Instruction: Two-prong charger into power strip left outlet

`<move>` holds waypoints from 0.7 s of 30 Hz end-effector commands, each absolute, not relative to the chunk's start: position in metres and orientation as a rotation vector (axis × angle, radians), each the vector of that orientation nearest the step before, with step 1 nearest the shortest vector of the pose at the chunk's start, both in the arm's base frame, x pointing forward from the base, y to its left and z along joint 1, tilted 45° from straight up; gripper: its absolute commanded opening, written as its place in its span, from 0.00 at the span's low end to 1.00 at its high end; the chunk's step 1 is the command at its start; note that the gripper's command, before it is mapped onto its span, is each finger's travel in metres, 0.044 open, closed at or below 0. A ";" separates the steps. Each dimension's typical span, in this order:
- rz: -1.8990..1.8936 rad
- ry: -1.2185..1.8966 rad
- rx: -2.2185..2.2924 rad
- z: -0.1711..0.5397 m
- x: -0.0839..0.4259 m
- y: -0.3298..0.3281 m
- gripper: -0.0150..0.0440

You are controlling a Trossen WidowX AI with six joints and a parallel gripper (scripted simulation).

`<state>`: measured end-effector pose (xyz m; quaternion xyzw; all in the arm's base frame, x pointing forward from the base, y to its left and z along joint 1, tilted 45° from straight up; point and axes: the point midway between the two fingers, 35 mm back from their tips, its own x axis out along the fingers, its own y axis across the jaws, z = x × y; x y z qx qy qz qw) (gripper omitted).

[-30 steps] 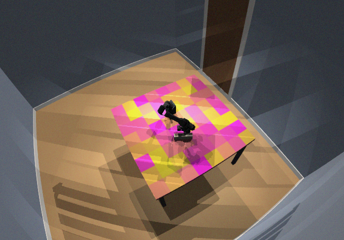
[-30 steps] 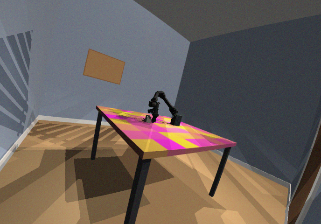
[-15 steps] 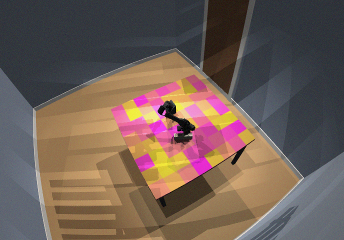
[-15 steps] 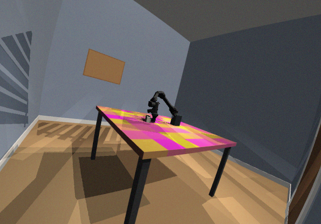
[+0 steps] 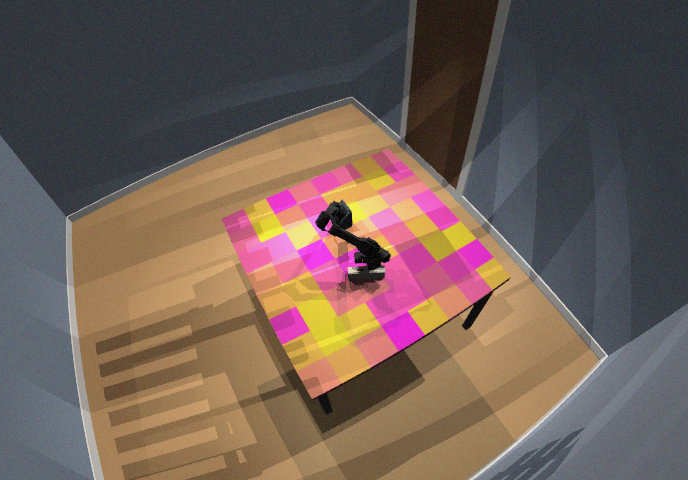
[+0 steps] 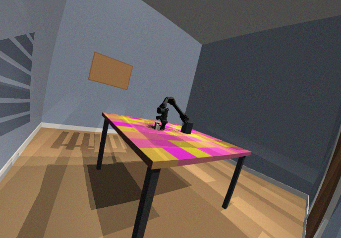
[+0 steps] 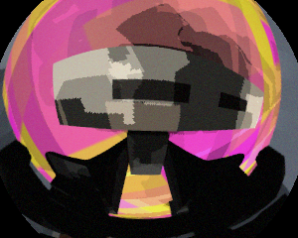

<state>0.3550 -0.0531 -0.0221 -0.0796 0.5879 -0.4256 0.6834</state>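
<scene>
The power strip (image 5: 365,276) (image 6: 156,126) (image 7: 86,88) is a grey block on the table, its lit end pale and the rest in shadow. In the wrist view it lies crosswise, with a wide dark recess (image 7: 151,91) near its middle and a smaller one (image 7: 232,101) to the right. My gripper (image 6: 163,125) (image 7: 145,141) is shut on the charger (image 7: 147,154), a small dark block. In the wrist view the charger's far end meets the strip's near edge, below the wide recess. The prongs are hidden, and I cannot tell whether charger and strip touch.
The patchwork table (image 5: 322,339) (image 6: 198,152) carries the arm's dark base (image 5: 342,213) (image 6: 187,128), to one side of the strip. The arm arches from the base to the strip. Shadows fall across the table and strip.
</scene>
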 end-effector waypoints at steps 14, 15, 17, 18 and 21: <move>-0.952 1.320 -0.186 -0.020 0.361 -0.055 0.25; -0.952 1.320 -0.186 -0.020 0.361 -0.055 0.25; -0.952 1.320 -0.185 -0.019 0.362 -0.056 0.25; -0.952 1.320 -0.185 -0.019 0.362 -0.056 0.25; -0.952 1.319 -0.185 -0.019 0.363 -0.056 0.25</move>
